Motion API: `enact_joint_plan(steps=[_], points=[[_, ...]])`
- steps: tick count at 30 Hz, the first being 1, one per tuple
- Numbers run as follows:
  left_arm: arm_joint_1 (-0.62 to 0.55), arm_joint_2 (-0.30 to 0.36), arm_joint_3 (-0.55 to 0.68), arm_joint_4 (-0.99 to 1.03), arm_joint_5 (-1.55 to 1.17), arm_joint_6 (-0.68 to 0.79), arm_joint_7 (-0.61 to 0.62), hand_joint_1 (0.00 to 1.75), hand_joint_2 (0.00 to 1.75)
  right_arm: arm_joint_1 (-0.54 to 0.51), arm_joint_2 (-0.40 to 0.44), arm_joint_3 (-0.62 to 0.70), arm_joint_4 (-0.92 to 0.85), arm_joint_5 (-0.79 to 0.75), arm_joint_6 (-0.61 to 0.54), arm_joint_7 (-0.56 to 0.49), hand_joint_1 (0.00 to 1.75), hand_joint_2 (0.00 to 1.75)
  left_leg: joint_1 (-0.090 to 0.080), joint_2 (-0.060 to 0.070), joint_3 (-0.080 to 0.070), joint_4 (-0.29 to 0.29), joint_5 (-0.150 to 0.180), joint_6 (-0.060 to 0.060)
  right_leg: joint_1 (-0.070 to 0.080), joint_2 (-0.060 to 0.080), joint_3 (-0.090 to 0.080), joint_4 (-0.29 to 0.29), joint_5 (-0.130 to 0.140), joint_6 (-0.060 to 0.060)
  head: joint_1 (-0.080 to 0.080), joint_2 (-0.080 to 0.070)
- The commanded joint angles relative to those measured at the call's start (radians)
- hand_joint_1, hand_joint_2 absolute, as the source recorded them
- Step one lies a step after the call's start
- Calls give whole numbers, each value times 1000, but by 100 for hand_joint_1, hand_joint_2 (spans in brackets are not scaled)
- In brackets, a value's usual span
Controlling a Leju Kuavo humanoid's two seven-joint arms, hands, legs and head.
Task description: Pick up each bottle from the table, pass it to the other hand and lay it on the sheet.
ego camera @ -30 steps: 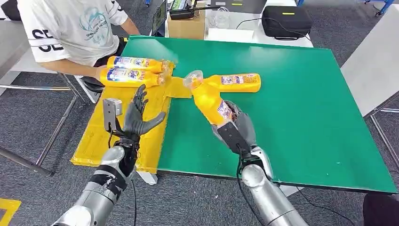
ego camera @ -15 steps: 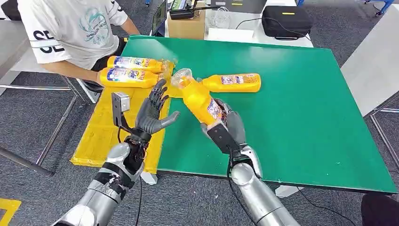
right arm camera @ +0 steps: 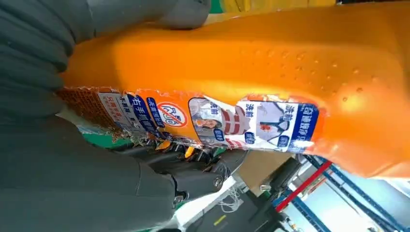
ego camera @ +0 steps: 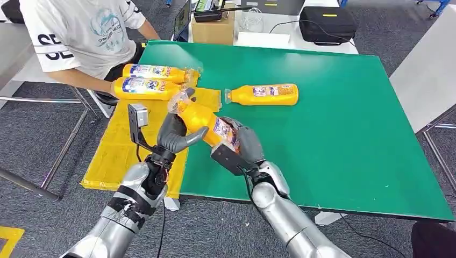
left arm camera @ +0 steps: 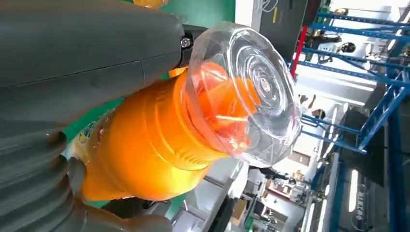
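Observation:
An orange bottle with a clear cap hangs tilted over the near left part of the green table, cap toward the yellow sheet. My right hand grips its labelled lower half. My left hand is open beside its upper part, not gripping it. A second orange bottle lies on the table. Two more bottles lie side by side on the far end of the sheet.
A person in a white shirt sits at the far left, with a forearm beside the two laid bottles. A cardboard box and a black bag stand beyond the table's far edge. The table's right half is bare green.
My right hand has carried the bottle left and nearer, over the sheet's edge. My left hand rose with spread fingers and is now open beside the bottle's upper part.

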Motion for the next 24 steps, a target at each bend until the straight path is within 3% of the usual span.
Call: enact_joint_plan(steps=[1,7,8,23,24], points=[[-25,30,-37,16,9,-24,17,0,175,-95,20,102,153,45,-10,12,175,175,0,4,6,0,-3,-1,1,2,5,1,-2,-2,0,0],[-22,28,-25,16,60,-81,26,3,175,-109,28,110,165,60,-15,17,175,175,0,2,2,0,-1,-1,0,1,2,0,-1,-1,0,0],[-18,26,-16,14,74,-87,27,175,175,-111,28,112,165,73,-37,23,175,175,0,2,5,0,-2,-1,1,1,4,0,-2,-2,0,0],[-13,24,36,31,179,-120,60,175,175,-103,26,71,138,46,-64,28,175,175,0,3,5,0,-2,-1,0,2,4,0,-2,-2,0,0],[-14,23,47,41,189,-108,64,175,175,-96,25,57,125,39,-84,30,84,175,0,2,3,0,-1,-1,0,1,3,0,-1,-1,0,0]])
